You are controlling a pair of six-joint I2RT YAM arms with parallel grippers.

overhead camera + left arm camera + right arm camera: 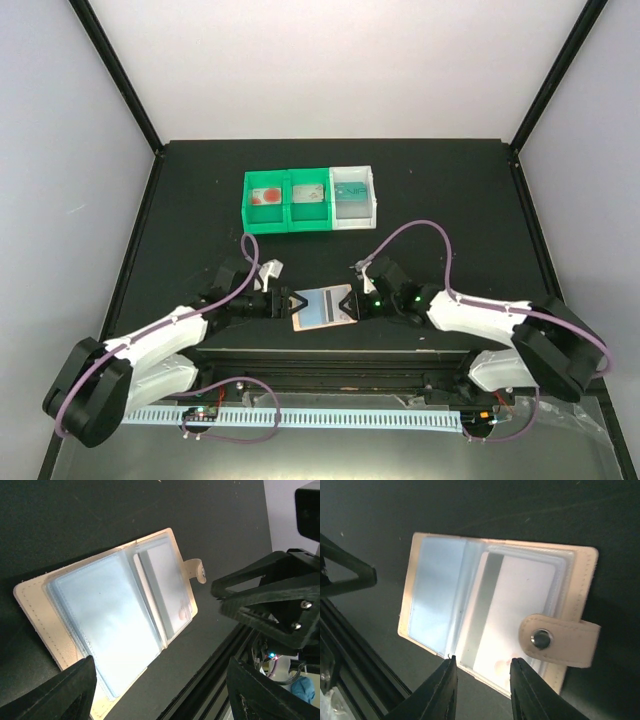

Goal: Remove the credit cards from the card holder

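The tan card holder [325, 308] lies open and flat on the black table between my two grippers. Its clear blue-grey sleeves [107, 622] face up and the snap tab [559, 640] sticks out at one side. A white credit card [520, 615] with a grey stripe and a reddish mark sits in the sleeve on the tab side. My left gripper [160, 695] is open wide, with one finger [60, 695] over the holder's corner. My right gripper [481, 672] hovers at the holder's near edge, jaws apart by a narrow gap with nothing between them.
At the back stand two green bins [288, 222] and a white bin [374, 195]. They hold a red-and-white card [265, 196], a grey card [309, 192] and a teal card [351, 191]. A black rail [330, 360] runs along the table's near edge.
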